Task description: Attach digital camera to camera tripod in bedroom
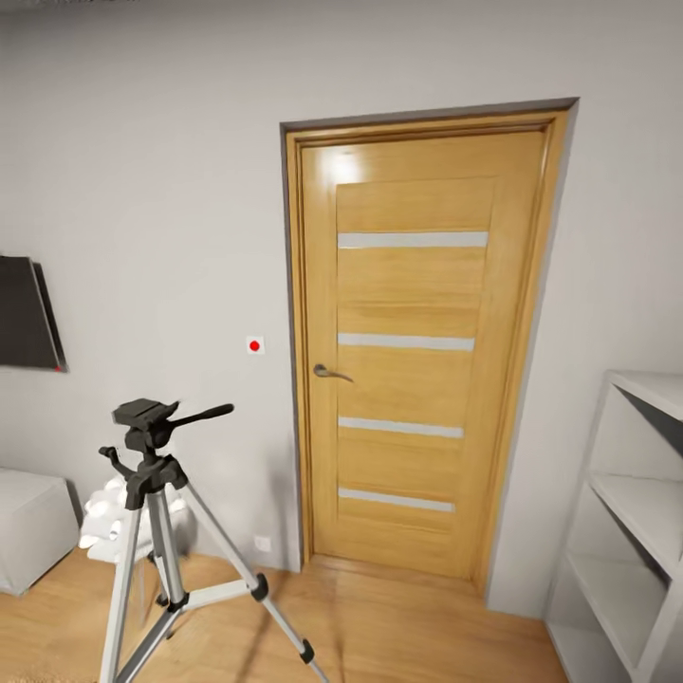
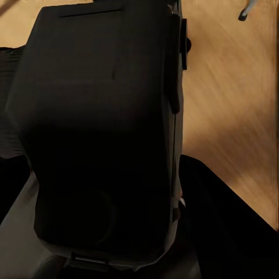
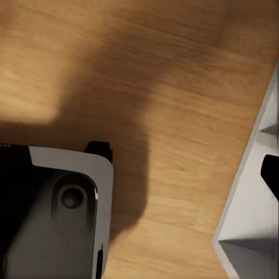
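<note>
You have the camera tripod standing on the wood floor near the door; a black body, probably the digital camera, fills the left wrist view, but I cannot tell the state of either claw.

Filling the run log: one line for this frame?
tripod: standing, head bare | camera: close before left wrist | door: shut | shelf: right

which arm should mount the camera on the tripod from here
Left, probably. The left wrist view has a big black body, likely the digital camera, right up against the lens, as if in that claw. The camera tripod also stands at the head view's left, with its head bare. The right wrist view has wood floor, a white shelf and a black-and-grey body at the lower left.
</note>
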Robot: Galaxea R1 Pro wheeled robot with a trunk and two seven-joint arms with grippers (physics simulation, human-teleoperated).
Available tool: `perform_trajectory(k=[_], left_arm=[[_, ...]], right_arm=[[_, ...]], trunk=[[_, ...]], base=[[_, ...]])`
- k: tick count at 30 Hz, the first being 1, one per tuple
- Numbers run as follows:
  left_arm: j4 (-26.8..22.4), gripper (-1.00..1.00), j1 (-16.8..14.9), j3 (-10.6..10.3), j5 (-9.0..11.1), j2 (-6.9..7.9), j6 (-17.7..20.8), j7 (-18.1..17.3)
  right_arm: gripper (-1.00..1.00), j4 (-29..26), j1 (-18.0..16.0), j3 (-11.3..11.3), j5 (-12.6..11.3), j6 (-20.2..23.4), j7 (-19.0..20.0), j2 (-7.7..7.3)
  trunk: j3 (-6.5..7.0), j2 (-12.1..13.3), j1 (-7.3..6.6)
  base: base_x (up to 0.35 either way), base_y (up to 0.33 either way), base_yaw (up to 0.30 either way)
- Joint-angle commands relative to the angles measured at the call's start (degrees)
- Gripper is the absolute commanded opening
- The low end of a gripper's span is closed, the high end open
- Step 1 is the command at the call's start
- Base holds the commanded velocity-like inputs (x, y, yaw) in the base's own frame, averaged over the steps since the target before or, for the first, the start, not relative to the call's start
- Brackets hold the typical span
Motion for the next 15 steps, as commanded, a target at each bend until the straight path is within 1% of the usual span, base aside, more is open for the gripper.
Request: perform_trajectory(k=[1, 11, 15], left_arm=[[0.0, -1.00, 0.0, -0.5, 0.5, -0.01, 0.2, -0.1], [0.0, -1.00, 0.0, -0.5, 0.5, -0.19, 0.2, -0.1], [0.0, -1.00, 0.0, -0.5, 0.6, -0.27, 0.2, -0.1]], right_arm=[[1.00, 0.0, 0.0, -0.5, 0.5, 0.1, 0.2, -0.03], [1.00, 0.0, 0.0, -0.5, 0.5, 0.1, 0.2, -0.03], [1.00, 0.0, 0.0, -0.5, 0.5, 0.1, 0.2, -0.03]], trunk=[[0.02, 0.0, 0.04], [0.32, 0.0, 0.04], [0.44, 0.0, 0.04]], base=[[0.244, -0.178, 0.269], [0.240, -0.175, 0.269], [0.107, -0.076, 0.269]])
